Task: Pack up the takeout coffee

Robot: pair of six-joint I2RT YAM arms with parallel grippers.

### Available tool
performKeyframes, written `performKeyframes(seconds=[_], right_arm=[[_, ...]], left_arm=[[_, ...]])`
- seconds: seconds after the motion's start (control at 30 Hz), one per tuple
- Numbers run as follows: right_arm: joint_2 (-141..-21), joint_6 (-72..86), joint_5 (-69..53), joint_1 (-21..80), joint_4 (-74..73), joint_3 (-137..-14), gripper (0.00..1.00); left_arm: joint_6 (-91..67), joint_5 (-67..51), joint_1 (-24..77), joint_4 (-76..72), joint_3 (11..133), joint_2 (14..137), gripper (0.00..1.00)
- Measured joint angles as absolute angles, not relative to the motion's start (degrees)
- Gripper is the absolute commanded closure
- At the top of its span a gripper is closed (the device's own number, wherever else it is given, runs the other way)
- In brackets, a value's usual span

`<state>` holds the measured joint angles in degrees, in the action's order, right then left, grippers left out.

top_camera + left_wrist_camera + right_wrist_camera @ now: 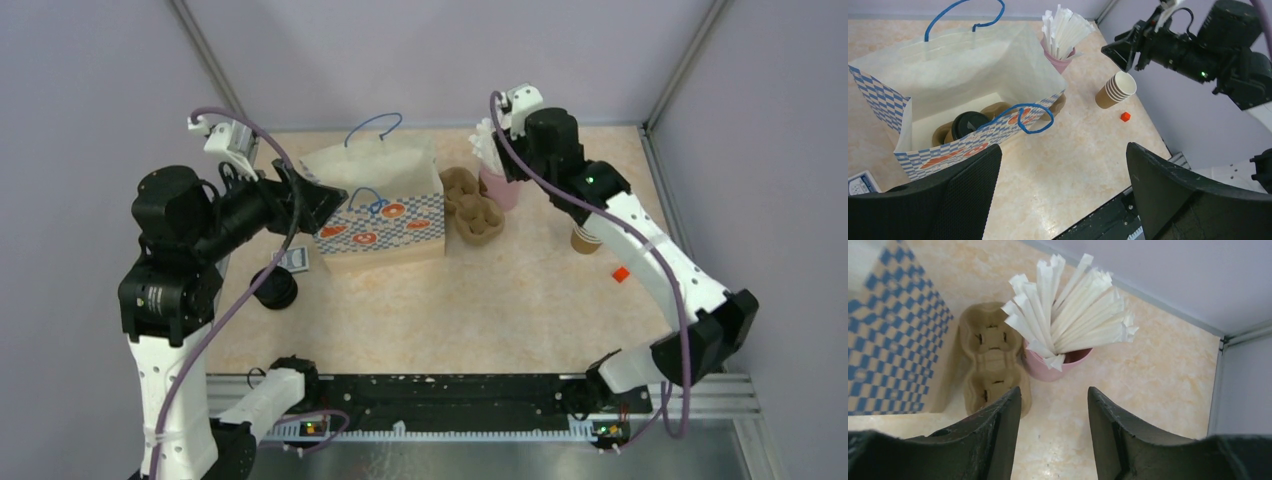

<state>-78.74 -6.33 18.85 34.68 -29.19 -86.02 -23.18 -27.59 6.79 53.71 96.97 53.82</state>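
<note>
The takeout coffee (969,124), a brown cup under a black lid, stands in a cardboard carrier inside the open blue-checked paper bag (948,65). That bag (380,205) stands at the middle back of the table. My left gripper (1063,155) is open and empty. It hovers at the bag's left end (322,205), above and in front of it. My right gripper (1054,395) is open with nothing between its fingers, well above the table in front of the pink straw cup (1058,362). From above, the right gripper (497,158) is at that cup.
An empty cardboard carrier lies between bag and pink cup. A stack of lidless brown cups (585,240) and a small red block (620,273) sit on the right. A black round object (275,288) and a card (292,260) lie left of the bag.
</note>
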Motion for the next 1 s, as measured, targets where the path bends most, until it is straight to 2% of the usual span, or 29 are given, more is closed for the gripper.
performKeyframes(seconds=[0.13,0.33,0.5,0.63,1.0], right_arm=[[-84.7,-8.3,13.6,29.8,-30.9,-88.2,0.5],[-92.2,-12.1,5.9,29.6,-34.6,-95.4,0.52],[-100.2,-16.0,4.3,29.6,-39.0,-106.1,0.56],[-104.1,-18.5,4.2,29.6,-43.0,-109.7,0.58],[-105.2,-20.9,3.6,29.6,-47.8,-109.9,0.59]], left_arm=[[-22.2,-28.3,6.8,55.2,97.6,55.2,0.01],[-22.3,-29.1,6.8,55.6,97.6,55.9,0.01],[-22.3,-29.1,6.8,55.7,97.6,55.9,0.01],[-22.4,-29.0,6.8,55.8,97.6,55.9,0.01],[-22.5,-28.6,6.8,55.8,97.6,55.9,0.01]])
